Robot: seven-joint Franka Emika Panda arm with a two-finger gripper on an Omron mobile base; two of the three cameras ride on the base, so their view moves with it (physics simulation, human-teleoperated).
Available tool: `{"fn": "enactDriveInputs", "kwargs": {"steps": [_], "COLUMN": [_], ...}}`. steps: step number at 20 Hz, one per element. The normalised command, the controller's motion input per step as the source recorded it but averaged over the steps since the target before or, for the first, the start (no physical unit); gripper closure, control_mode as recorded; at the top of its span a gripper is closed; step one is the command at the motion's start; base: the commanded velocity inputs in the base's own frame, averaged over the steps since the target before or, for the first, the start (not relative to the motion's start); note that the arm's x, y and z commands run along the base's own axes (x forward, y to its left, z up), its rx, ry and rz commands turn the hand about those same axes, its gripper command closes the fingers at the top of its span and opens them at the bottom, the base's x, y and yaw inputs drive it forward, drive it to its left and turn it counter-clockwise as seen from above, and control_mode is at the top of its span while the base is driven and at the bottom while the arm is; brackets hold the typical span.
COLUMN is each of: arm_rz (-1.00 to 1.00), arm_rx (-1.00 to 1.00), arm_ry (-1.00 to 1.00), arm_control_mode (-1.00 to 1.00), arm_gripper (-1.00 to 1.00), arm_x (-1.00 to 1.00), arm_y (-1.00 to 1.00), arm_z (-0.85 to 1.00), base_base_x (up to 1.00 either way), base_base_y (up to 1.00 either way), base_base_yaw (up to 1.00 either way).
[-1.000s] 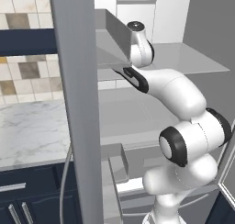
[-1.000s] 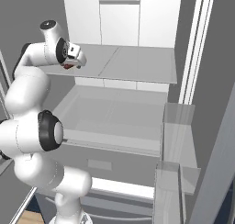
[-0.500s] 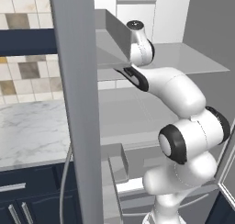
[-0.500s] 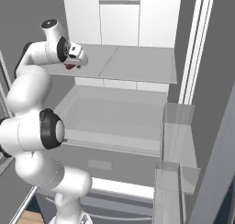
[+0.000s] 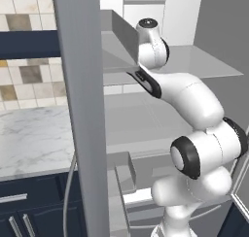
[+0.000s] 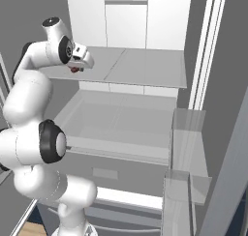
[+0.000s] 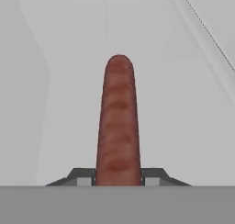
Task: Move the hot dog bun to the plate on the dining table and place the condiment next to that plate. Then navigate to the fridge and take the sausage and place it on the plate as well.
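The sausage, a dark red-brown cylinder, is held just off a grey upper shelf of the open fridge. In the hand view it runs straight away from me. My gripper is shut on its near end, with a dark fingertip pressed against each side. From the right base view the gripper sits at the shelf's left front edge, and a bit of the red sausage shows under the hand. The bun, the condiment, the plate and the dining table are out of view.
The grey fridge door edge stands close on the arm's left. Clear door bins hang at the right. A lower shelf lies under the arm. A marble counter over navy cabinets is to the left.
The fingers have closed in onto the sausage. The arm and the base have barely moved.
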Motion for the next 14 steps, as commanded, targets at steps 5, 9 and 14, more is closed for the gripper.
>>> {"fn": "enactDriveInputs", "kwargs": {"steps": [5,9,14], "arm_rz": [-0.03,-0.03,0.00], "arm_rx": [0.02,0.00,0.00], "arm_ry": [-0.25,-0.17,-0.19], "arm_control_mode": [-1.00,-1.00,-1.00], "arm_gripper": [1.00,1.00,1.00], "arm_x": [-0.65,-0.58,-0.65], "arm_y": [-0.26,-0.18,-0.28], "arm_z": [0.25,0.49,0.44], "base_base_x": [0.00,0.00,0.00], "base_base_y": [0.00,0.00,0.00], "base_base_yaw": [0.00,0.00,0.00]}}
